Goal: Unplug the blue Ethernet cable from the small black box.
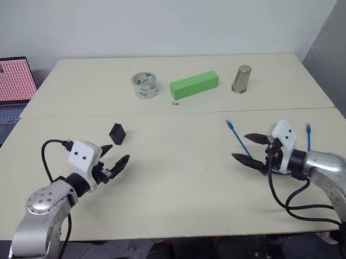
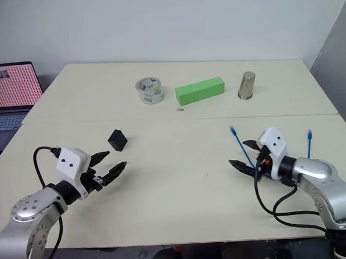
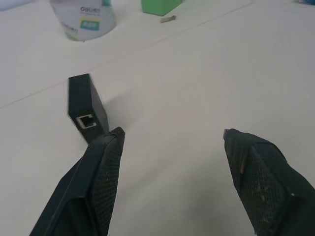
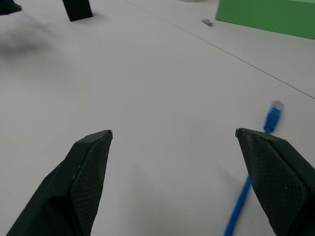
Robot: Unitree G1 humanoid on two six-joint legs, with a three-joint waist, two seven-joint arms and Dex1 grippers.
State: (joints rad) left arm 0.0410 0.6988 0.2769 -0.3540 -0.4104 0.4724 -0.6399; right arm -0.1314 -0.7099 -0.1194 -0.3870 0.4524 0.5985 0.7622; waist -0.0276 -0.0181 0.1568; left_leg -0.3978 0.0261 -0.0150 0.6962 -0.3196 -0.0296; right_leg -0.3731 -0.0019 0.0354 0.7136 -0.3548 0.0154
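Note:
The small black box [image 1: 117, 133] stands on the left half of the table, and its port [image 3: 87, 120] faces my left gripper with nothing plugged in. My left gripper [image 1: 115, 157] hovers open just in front of the box and touches nothing. The blue Ethernet cable [image 1: 238, 137] lies loose on the right side of the table. One of its plugs [image 4: 273, 113] rests near my right gripper [image 1: 248, 149], and its other end [image 1: 307, 126] sticks out behind that wrist. The right gripper is open beside the cable, with nothing between its fingers [image 4: 91, 167].
At the back of the table stand a roll of clear tape [image 1: 144, 85], a green block [image 1: 194, 84] and a metal cup [image 1: 242, 79]. A tiny scrap [image 1: 175, 103] lies by the table seam. A laptop [image 1: 5, 92] sits at the far left.

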